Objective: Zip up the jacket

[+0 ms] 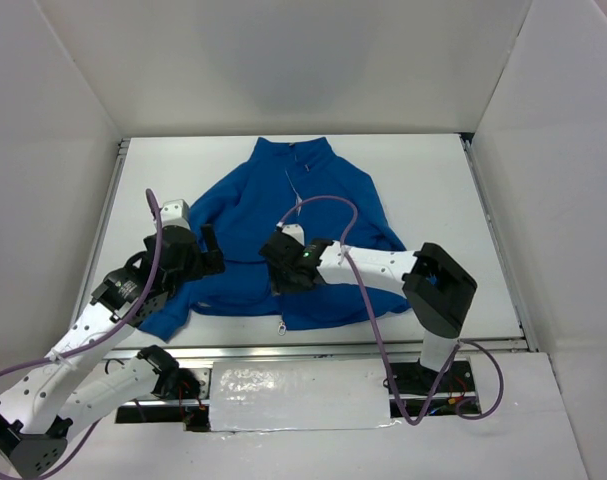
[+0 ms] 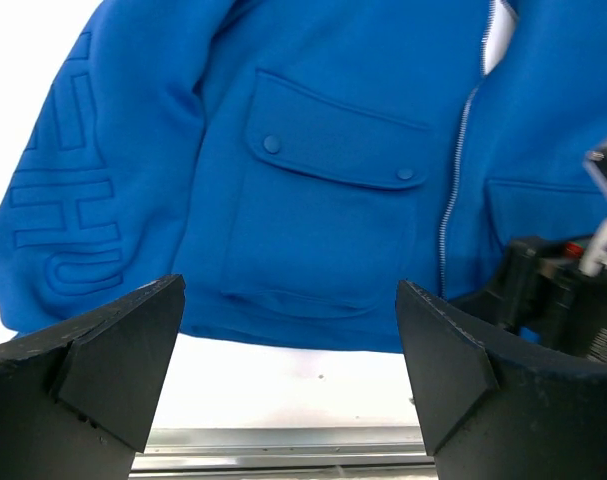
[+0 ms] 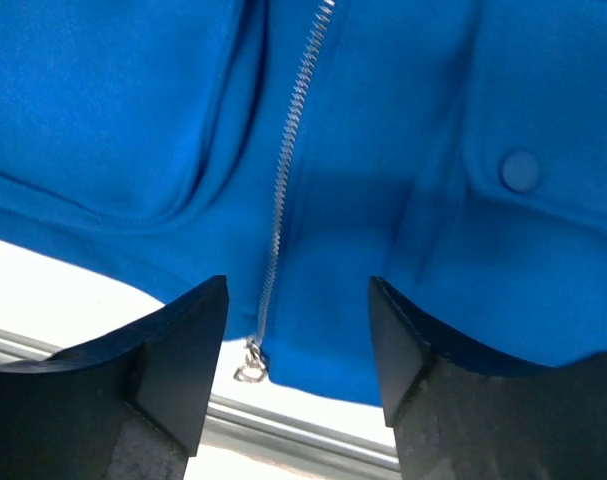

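The bright blue jacket (image 1: 283, 200) lies flat on the white table (image 1: 433, 190), collar at the far side. Its light zipper (image 3: 288, 150) runs down to a small metal pull (image 3: 250, 368) that hangs just past the hem (image 1: 281, 326). My right gripper (image 3: 298, 300) hovers over the hem (image 1: 286, 278), jaws apart on either side of the zipper's lower end, touching nothing. My left gripper (image 2: 288, 330) stands wide open near the jacket's left hem and sleeve (image 1: 211, 250), above the fabric. The jacket (image 2: 313, 200) and its zipper (image 2: 453, 190) fill the left wrist view.
A metal rail (image 1: 363, 350) runs along the table's near edge, just below the hem. White walls enclose the table on three sides. The right arm's gripper body (image 2: 553, 290) shows at the right of the left wrist view. A flapped pocket (image 2: 333, 150) lies left of the zipper.
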Available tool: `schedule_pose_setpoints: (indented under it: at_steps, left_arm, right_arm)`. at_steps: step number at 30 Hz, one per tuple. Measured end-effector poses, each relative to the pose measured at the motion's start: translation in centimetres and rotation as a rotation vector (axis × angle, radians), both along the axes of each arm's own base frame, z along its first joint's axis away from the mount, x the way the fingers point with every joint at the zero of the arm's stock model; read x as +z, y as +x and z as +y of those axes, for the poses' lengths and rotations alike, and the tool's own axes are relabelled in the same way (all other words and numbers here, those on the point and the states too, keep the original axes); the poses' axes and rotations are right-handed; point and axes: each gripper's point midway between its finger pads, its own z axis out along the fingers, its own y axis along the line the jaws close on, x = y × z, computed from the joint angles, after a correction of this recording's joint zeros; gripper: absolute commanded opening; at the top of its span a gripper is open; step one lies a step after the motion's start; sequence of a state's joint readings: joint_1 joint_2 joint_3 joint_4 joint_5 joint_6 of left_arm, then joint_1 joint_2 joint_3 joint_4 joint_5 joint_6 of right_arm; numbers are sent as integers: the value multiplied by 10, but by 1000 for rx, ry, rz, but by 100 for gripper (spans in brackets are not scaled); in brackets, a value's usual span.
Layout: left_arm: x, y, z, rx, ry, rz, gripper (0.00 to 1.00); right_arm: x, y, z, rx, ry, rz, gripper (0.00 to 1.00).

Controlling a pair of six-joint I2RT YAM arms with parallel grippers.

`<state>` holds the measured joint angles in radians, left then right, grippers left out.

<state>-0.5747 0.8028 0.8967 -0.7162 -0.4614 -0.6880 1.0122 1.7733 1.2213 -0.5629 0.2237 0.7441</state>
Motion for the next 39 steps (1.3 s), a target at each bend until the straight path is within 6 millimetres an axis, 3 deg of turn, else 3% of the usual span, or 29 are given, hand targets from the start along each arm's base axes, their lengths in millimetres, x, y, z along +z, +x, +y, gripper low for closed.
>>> schedule_pose_setpoints:
  at_steps: [4, 9, 10, 12, 19, 26, 31, 36, 39]
  left_arm:
    - [2, 1, -5, -16, -19, -7, 99]
    - [4, 2, -10, -34, -37, -12, 99]
    - [4, 2, -11, -39, -42, -12, 99]
    - [4, 2, -13, -47, -47, -10, 99]
    - [-8, 2, -34, -128, -97, 22, 99]
    - [-71, -7, -79, -263, -137, 226, 95]
    - [-96, -19, -118, -347, -132, 310, 89]
    - [-120, -21, -136, -362, -115, 368, 84]
    - [-138, -20, -142, -361, -92, 409, 76]
  right_arm:
    - [-9, 5, 7, -8, -5, 5, 55]
    - [-22, 4, 7, -18, -21, 20, 31]
    - [-22, 4, 7, -20, -20, 20, 17]
    - [-22, 6, 6, -30, -17, 17, 0]
    - [-15, 6, -8, -69, -16, -9, 0]
    - [6, 4, -53, -139, 4, -62, 0]
    - [4, -3, -85, -188, 0, -70, 5]
    - [-3, -9, -96, -193, -1, -66, 9]
    - [-2, -11, -96, -188, 22, -71, 10]
